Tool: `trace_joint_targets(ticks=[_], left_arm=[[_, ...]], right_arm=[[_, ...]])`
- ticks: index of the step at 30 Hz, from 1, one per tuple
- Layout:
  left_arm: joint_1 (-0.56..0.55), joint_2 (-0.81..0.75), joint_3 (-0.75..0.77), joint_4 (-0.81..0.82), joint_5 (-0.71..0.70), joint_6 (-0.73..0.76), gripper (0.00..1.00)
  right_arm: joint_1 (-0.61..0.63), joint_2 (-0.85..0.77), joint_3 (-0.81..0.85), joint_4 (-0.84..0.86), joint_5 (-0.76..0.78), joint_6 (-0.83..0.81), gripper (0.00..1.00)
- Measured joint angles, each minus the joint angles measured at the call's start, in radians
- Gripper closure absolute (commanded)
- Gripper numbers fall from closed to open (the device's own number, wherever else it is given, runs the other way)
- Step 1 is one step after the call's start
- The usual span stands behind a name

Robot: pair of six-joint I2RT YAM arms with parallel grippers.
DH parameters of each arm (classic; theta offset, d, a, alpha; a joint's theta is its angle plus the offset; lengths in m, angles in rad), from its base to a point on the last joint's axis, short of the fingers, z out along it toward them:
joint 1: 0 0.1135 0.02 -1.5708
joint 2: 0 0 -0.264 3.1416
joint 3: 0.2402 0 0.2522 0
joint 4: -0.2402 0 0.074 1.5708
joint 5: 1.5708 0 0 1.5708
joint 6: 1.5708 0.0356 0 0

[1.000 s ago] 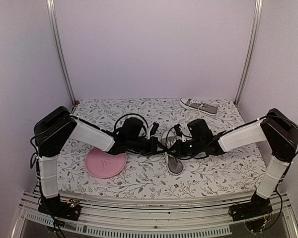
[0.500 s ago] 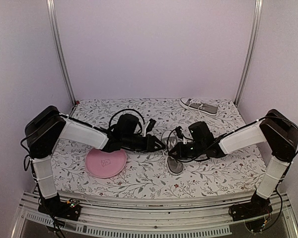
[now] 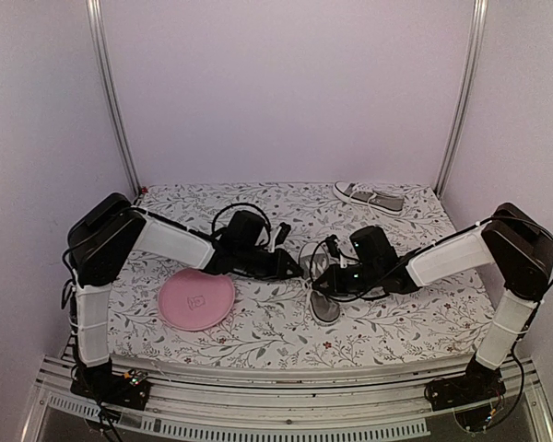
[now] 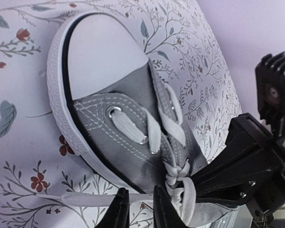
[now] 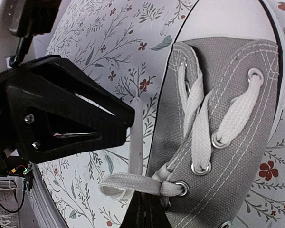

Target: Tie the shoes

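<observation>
One grey shoe [image 3: 324,302] with a white toe cap lies mid-table, and both grippers meet at its laces. In the left wrist view my left gripper [image 4: 140,211] is open by a narrow gap beside the shoe [image 4: 133,118]. A loose white lace strand [image 4: 61,199] runs across the cloth into that gap. My right gripper [image 5: 149,213] is shut at the knot, with the lace loop [image 5: 128,185] pinched at its tips beside the shoe [image 5: 228,118]. The second shoe [image 3: 373,198] lies at the back right.
A round pink plate [image 3: 196,299] sits on the floral cloth [image 3: 258,327] left of the shoe, under the left forearm. Pale walls and metal posts close in the sides and back.
The left gripper's jaws came partly apart around the lace strand, and the left arm shifted slightly. The right gripper and the shoe have barely moved.
</observation>
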Motion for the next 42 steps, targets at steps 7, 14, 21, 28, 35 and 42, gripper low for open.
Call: trace_joint_targets(ticks=[7,14,21,28,35,42], left_arm=[[-0.001,0.035,0.021,-0.037,0.04,0.027,0.83],[-0.008,0.035,0.033,-0.038,0.061,0.05,0.83],[-0.022,0.035,0.042,-0.039,0.071,0.074,0.81],[-0.035,0.037,0.044,-0.034,0.084,0.087,0.81],[-0.04,0.059,0.044,-0.006,0.112,0.082,0.81],[-0.04,0.064,0.031,0.061,0.152,0.05,0.81]], right_arm=[[0.0,0.0,0.0,0.0,0.0,0.001,0.98],[0.0,0.0,0.0,0.0,0.0,0.005,0.98],[0.0,0.0,0.0,0.001,0.0,0.013,0.98],[0.0,0.0,0.0,0.001,0.0,0.014,0.98],[0.0,0.0,0.0,-0.001,0.0,0.015,0.98],[0.0,0.0,-0.02,0.035,-0.001,0.022,0.98]])
